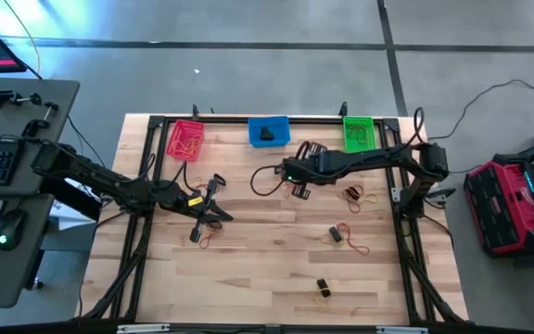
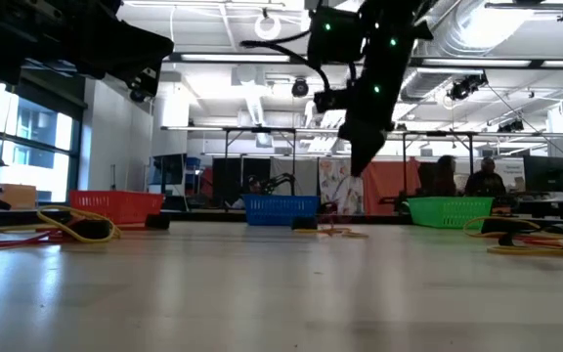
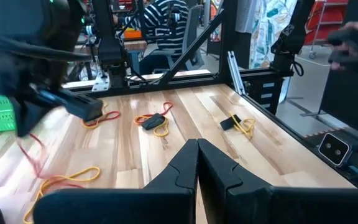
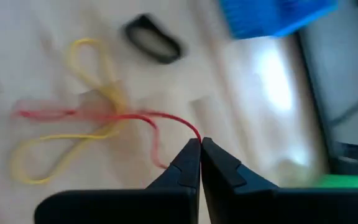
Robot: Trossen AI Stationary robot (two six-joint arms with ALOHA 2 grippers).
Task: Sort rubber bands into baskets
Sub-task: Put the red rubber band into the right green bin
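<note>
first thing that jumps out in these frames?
The right gripper, out over the middle of the table in front of the blue basket, is shut on a red rubber band that trails off over a yellow band. Behind it, the red-pink basket, blue basket and green basket line the far edge. The left gripper waits shut at the table's left.

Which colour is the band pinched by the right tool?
Red band, clearest in the right wrist view, in the shut right tool.

Open tabletop before 3 baskets
</note>
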